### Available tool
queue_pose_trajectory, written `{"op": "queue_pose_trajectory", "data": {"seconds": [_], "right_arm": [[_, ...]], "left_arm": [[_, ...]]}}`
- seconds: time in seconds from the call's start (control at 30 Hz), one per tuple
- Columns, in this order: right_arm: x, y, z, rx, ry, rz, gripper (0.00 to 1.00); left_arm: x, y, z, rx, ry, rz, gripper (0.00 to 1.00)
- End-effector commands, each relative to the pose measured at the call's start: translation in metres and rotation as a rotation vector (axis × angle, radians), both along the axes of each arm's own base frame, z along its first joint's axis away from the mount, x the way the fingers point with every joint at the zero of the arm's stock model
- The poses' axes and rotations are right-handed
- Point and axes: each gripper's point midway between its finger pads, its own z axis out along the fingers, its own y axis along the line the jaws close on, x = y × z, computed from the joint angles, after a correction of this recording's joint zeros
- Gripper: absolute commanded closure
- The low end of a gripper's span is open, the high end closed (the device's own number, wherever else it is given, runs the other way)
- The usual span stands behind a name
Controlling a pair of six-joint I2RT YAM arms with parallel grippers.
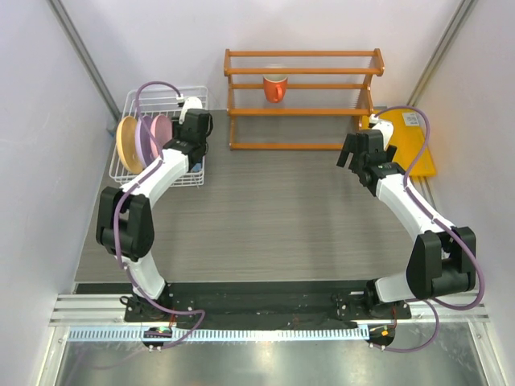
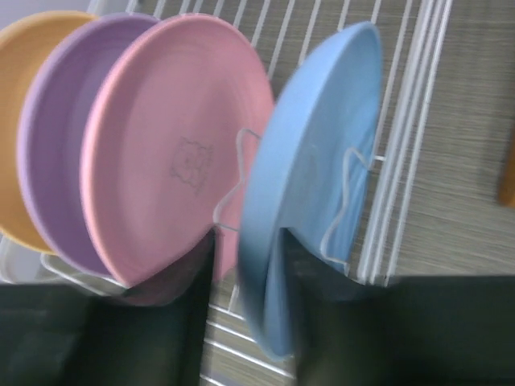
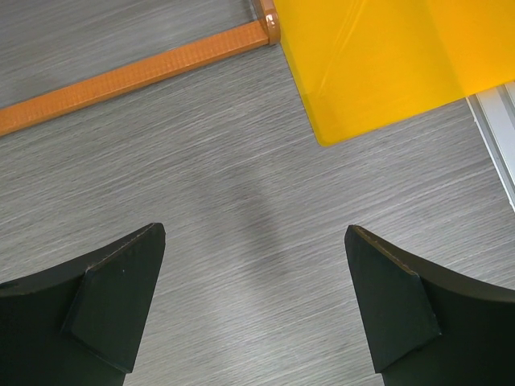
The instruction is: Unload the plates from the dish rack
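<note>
The white wire dish rack (image 1: 133, 172) stands at the back left and holds the plates upright. From left to right in the left wrist view they are orange-yellow (image 2: 20, 121), lilac (image 2: 60, 137), pink (image 2: 173, 137) and light blue (image 2: 322, 137). My left gripper (image 2: 253, 241) reaches down into the rack (image 2: 402, 121) with its dark fingers (image 2: 161, 322) on either side of the blue plate's near rim. A thin gap still shows on the pink plate's side, and the picture is blurred. Over the bare table at the right, my right gripper (image 3: 255, 231) stands wide open and holds nothing.
An orange wooden shelf (image 1: 304, 112) with an orange mug (image 1: 274, 87) stands at the back centre, and its base bar (image 3: 137, 72) lies just ahead of the right gripper. A yellow board (image 3: 378, 56) lies at the back right. Walls close in on both sides.
</note>
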Motion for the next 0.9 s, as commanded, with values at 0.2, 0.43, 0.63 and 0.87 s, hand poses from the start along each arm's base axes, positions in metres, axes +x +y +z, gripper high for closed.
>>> {"op": "queue_pose_trajectory", "data": {"seconds": [0.2,0.43,0.63,0.87], "right_arm": [[0.007,0.0,0.016,0.002,-0.042,0.004,0.0],[0.007,0.003,0.02,0.016,-0.05,0.012,0.0],[0.003,0.004,0.029,0.026,-0.064,0.022,0.0],[0.001,0.034,0.052,0.133,-0.114,0.159,0.0]], "left_arm": [[-0.007,0.005,0.058,0.074,-0.145,0.102,1.0],[-0.025,0.004,0.108,0.161,-0.241,0.164,1.0],[-0.043,0.008,0.148,0.215,-0.292,0.214,1.0],[-0.071,-0.001,0.181,0.164,-0.326,0.149,1.0]]}}
